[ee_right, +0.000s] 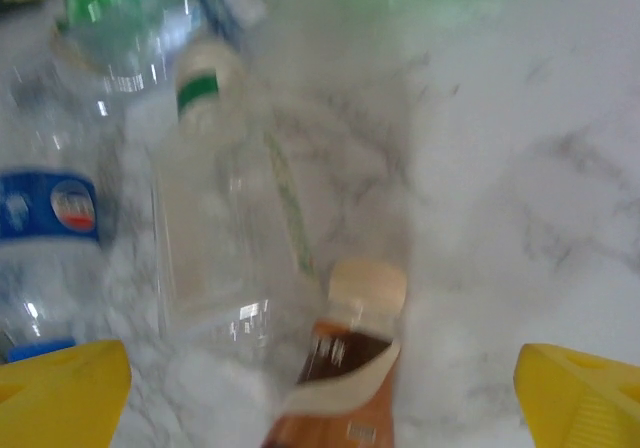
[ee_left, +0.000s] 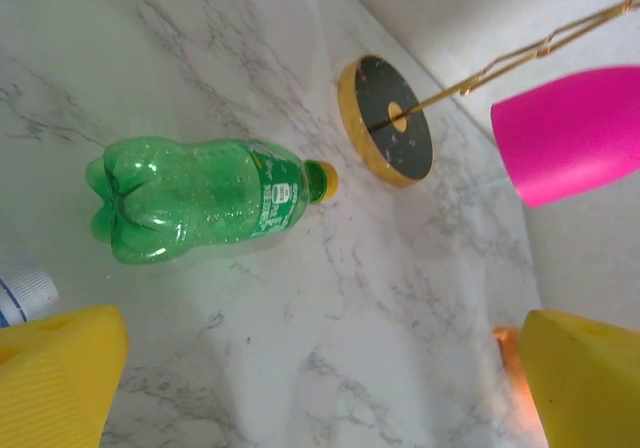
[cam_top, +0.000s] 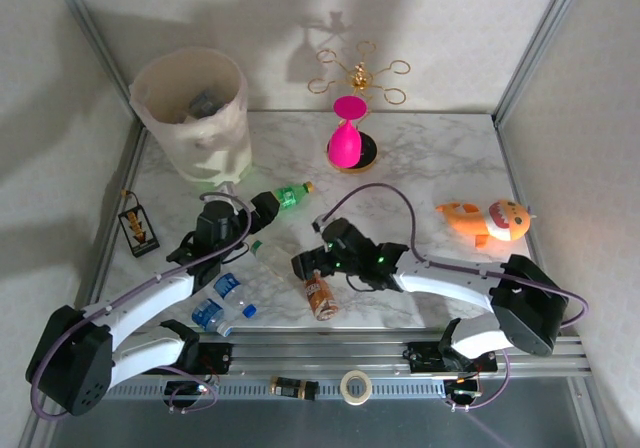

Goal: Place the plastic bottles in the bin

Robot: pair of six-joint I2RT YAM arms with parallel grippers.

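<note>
Left hand (ee_left: pixel 320 383) spread wide, right hand (ee_right: pixel 320 393) likewise, bin (cam_top: pixel 200 143) holding dim, unclear contents

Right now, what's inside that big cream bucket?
The bin is lined with a whitish bag; a greyish shape lies inside, too dim to identify. Its wall hides the bottom.

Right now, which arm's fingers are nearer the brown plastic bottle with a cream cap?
Right. The right fingers hover over the brown bottle; left fingers are farther, by the green plastic bottle.
</note>
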